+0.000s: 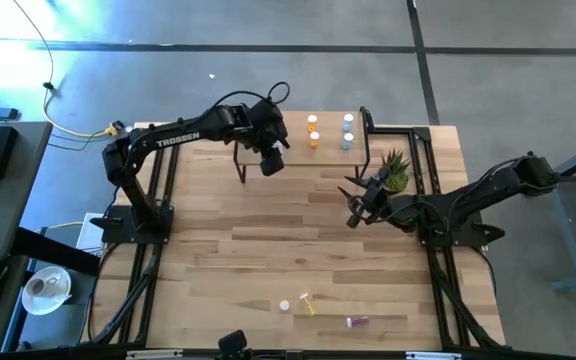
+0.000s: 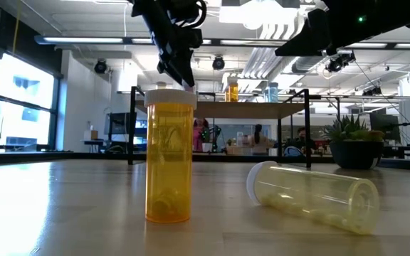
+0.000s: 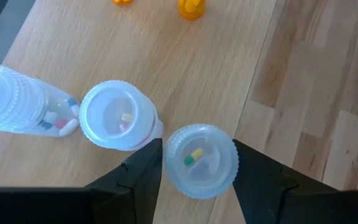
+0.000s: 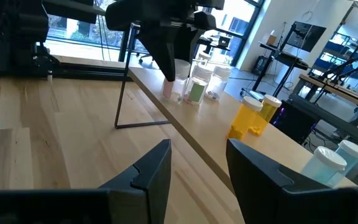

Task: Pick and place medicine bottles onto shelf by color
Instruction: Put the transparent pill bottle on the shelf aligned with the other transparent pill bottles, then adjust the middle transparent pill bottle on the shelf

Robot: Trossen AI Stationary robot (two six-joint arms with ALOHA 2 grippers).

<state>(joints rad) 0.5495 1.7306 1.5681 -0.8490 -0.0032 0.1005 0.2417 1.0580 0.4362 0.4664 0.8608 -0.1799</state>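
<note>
A: How many small cylindrical pill bottles stand on the light wooden shelf with thin black legs (image 1: 298,140)?

B: Seven can be counted. The left wrist view shows three clear, white-capped ones close together: one (image 3: 201,160) between the fingers, one (image 3: 115,116) touching it at the side, and a third (image 3: 8,99) just beyond. The right wrist view adds two orange bottles (image 4: 252,117) side by side and two blue-grey bottles (image 4: 328,163) at the near end.

A: And on the big wood-plank tabletop (image 1: 268,240)?

B: Three lie or stand near the front edge in the high view: a white-capped one (image 1: 285,305), a pale yellow one (image 1: 308,303) beside it, and a pinkish-red one (image 1: 357,321) a little apart. In the low view the upright yellow-orange bottle (image 2: 169,158) and the pale yellow one (image 2: 312,194) on its side show near each other.

A: What of the left gripper (image 3: 194,165)?

B: It hangs over the shelf's left end, its two dark fingers standing to either side of the nearest clear bottle. Whether they clamp it or stand just clear of it cannot be told.

A: The right gripper (image 4: 197,165)?

B: It waits above the table near the one small green spiky potted plant (image 1: 395,172), fingers apart, nothing between them.
</note>
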